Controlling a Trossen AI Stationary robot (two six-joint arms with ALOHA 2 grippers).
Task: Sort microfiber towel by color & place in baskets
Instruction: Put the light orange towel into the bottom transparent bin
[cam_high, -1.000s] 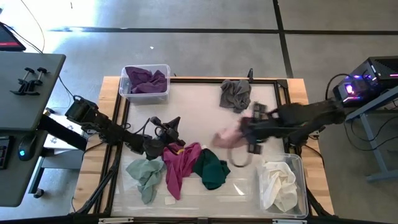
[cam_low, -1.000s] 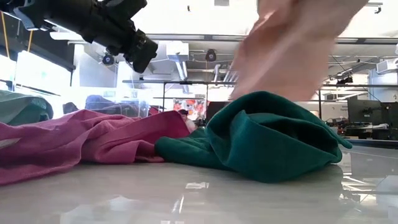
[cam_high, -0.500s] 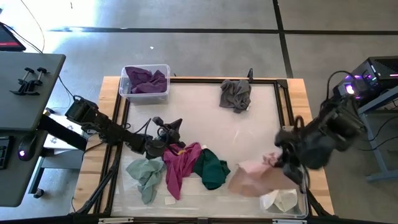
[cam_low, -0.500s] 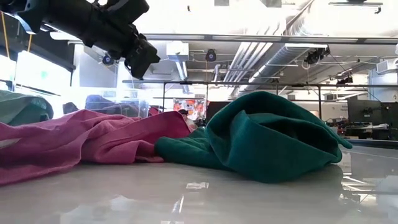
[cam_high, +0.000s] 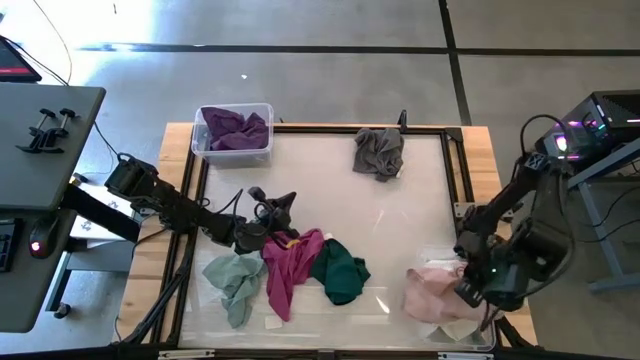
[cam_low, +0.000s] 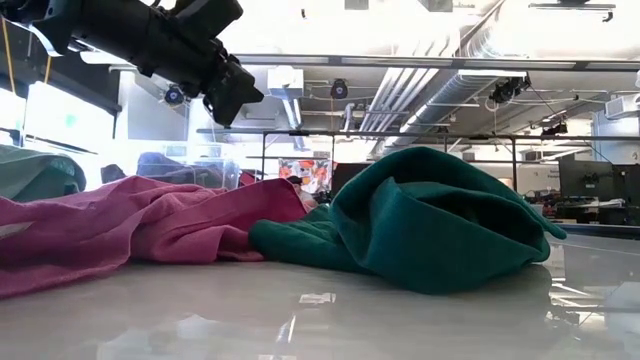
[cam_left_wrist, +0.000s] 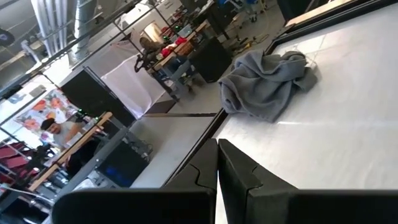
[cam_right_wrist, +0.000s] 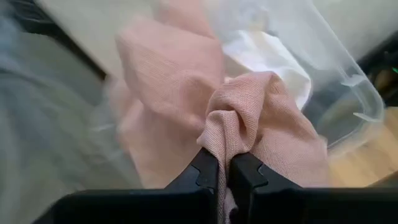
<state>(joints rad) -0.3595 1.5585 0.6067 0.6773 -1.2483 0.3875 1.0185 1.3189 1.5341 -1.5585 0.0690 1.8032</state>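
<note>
grey concrete floor surrounds the pale surface (cam_high: 400, 230), whose front right corner carries the larger basket (cam_high: 484, 262), and the right pincer (cam_high: 470, 292) hangs right over that basket, pinched tight on a bunched fold of the pink towel (cam_high: 432, 292), which drapes down into the tub on top of a white towel (cam_right_wrist: 273, 59). since the basket lies directly beneath the pincer, the coming move looks to need only a release, not any sideways travel. the left pincer (cam_high: 268, 212) hovers near the front left, fingers pressed together and empty, just behind the magenta towel (cam_high: 290, 262), dark green towel (cam_high: 340, 272) and light green towel (cam_high: 235, 280), making it the nearer arm for those, while the small basket (cam_high: 236, 134) of purple cloth sits at the back left corner.
</note>
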